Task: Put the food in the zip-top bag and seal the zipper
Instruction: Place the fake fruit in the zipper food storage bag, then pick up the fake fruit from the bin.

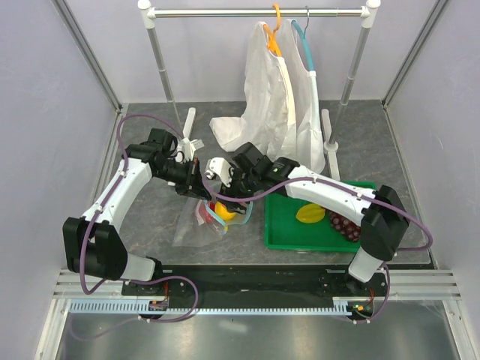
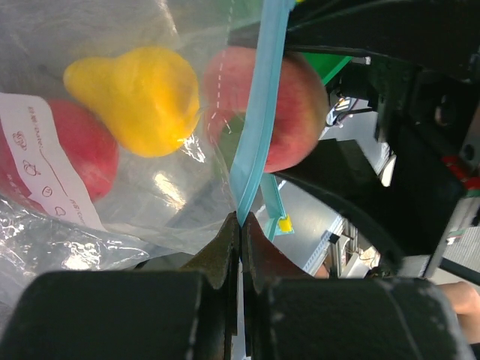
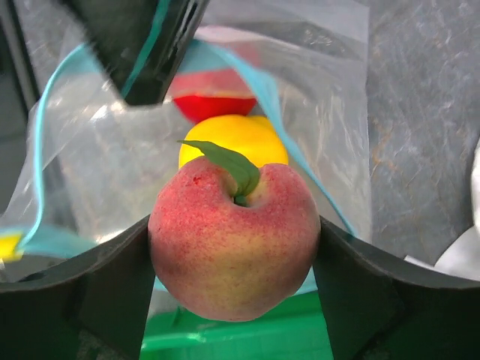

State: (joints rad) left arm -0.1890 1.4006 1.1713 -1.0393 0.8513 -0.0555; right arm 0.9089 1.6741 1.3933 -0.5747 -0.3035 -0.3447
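The clear zip-top bag (image 1: 196, 223) lies mid-table with its mouth lifted. My left gripper (image 2: 241, 219) is shut on the teal zipper strip (image 2: 259, 112) at the bag's mouth and holds it up. Inside the bag are a yellow pear-shaped piece (image 2: 139, 97) and a red fruit (image 2: 71, 150). My right gripper (image 3: 234, 247) has its fingers around the pink-orange peach (image 3: 234, 240) at the open mouth of the bag (image 3: 90, 150); the peach also shows in the left wrist view (image 2: 296, 112). A yellow fruit (image 1: 310, 214) and the dark purple grapes (image 1: 343, 225) lie in the green tray (image 1: 281, 232).
A clothes rail (image 1: 259, 12) stands at the back with white garments (image 1: 274, 105) on an orange and a teal hanger. The rail's posts (image 1: 166, 82) stand behind the arms. The tray sits right of the bag.
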